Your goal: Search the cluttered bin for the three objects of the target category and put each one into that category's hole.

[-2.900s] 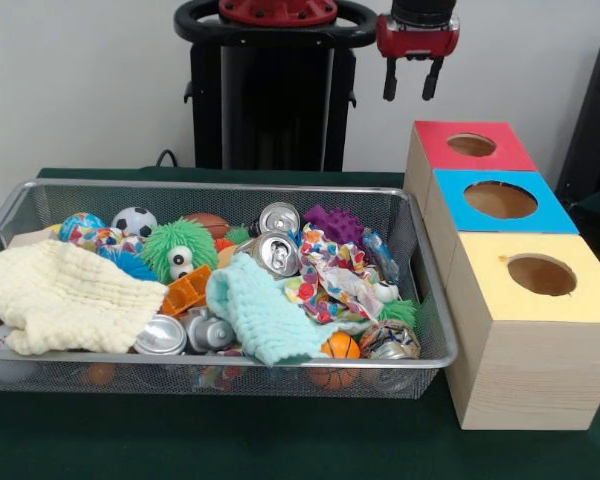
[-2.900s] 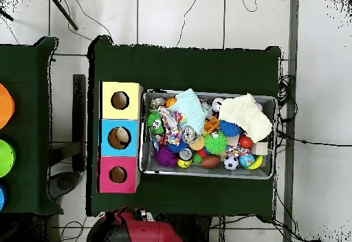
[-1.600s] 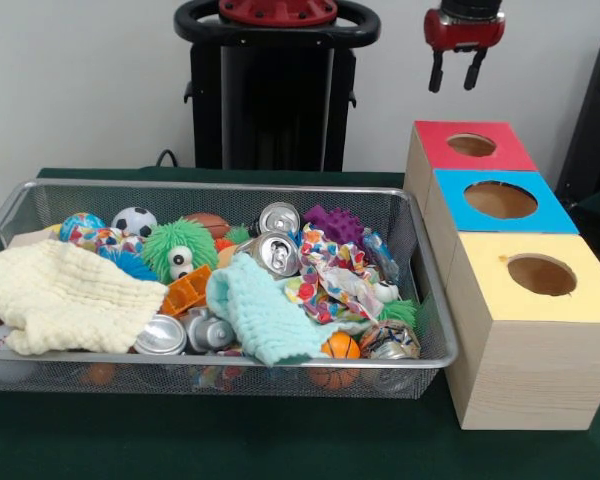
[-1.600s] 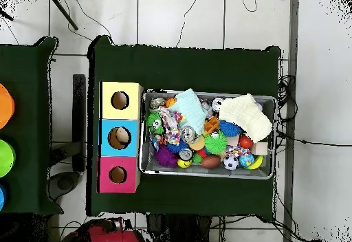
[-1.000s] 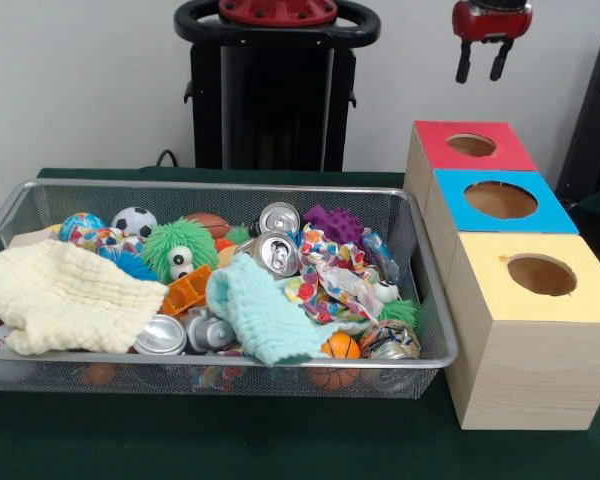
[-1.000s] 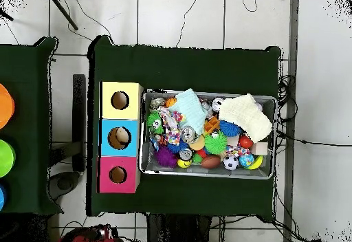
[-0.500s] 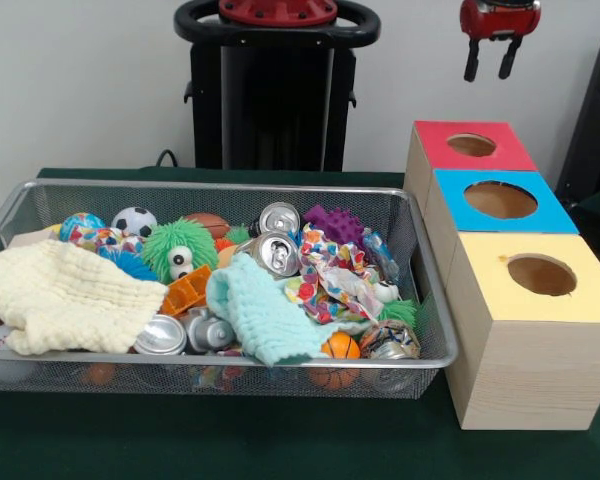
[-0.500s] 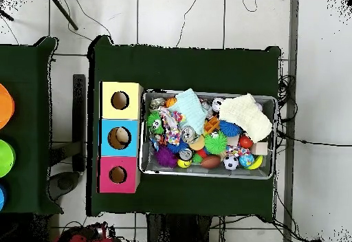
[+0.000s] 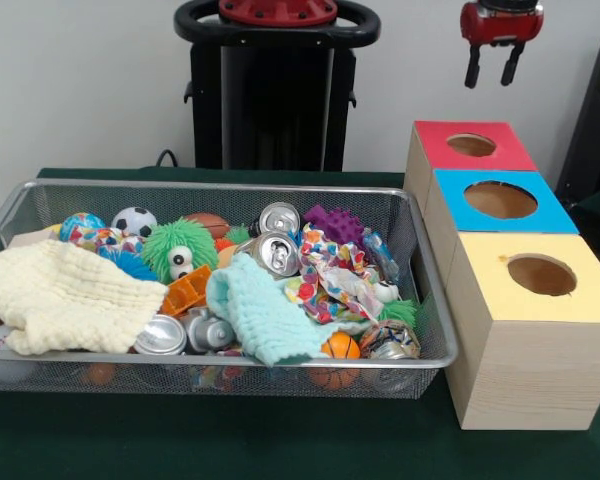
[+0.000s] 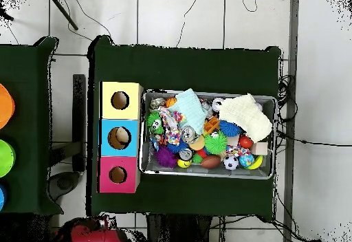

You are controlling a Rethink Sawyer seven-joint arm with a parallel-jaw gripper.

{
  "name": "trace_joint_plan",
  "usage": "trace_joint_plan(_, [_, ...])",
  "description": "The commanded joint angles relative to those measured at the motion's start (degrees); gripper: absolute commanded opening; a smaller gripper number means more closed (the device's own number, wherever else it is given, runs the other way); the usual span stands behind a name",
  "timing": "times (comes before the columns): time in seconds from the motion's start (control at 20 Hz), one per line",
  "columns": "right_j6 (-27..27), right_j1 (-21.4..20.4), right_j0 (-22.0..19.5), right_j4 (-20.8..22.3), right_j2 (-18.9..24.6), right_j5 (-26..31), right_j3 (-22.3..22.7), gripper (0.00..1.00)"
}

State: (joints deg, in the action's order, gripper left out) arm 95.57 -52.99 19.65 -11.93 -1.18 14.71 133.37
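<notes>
Silver wire-mesh bin [image 9: 435, 300], fluffy cloths [image 9: 65, 295]

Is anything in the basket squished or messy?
Yes. The silver cans near the front of the basket look crushed, and two cloths, a cream one and a mint one, lie rumpled over the toys. Nothing has spilled out.

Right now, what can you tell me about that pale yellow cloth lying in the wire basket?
The pale yellow cloth is a soft, waffle-textured fabric, rumpled and folded loosely over itself. It lies at one end of the bin, the end farthest from the three coloured boxes, draped on top of the other clutter. A silver can pokes out beside its edge, and small balls show under and behind it. Nothing grips it; the gripper hangs high above the red box, empty.
</notes>
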Motion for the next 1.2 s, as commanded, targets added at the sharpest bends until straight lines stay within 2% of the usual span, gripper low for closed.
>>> trace_joint_plan(0.05, [6.31, 4.0, -3.31, 0.3, 1.81, 6.46, -13.26, 1.0])
trace_joint_plan(0.2, [6.19, 4.71, -3.18, 0.73, 1.74, 7.0, -15.26, 1.0])
trace_joint_plan(0.55, [3.37, 6.42, -4.07, 2.86, 2.31, 12.21, -21.33, 1.0])
trace_joint_plan(1.0, [2.64, 6.09, -5.88, 4.45, 3.71, 13.46, -21.95, 1.0])
trace_joint_plan(1.2, [2.44, 7.3, -6.59, 4.96, 3.72, 14.97, -24.68, 1.0])
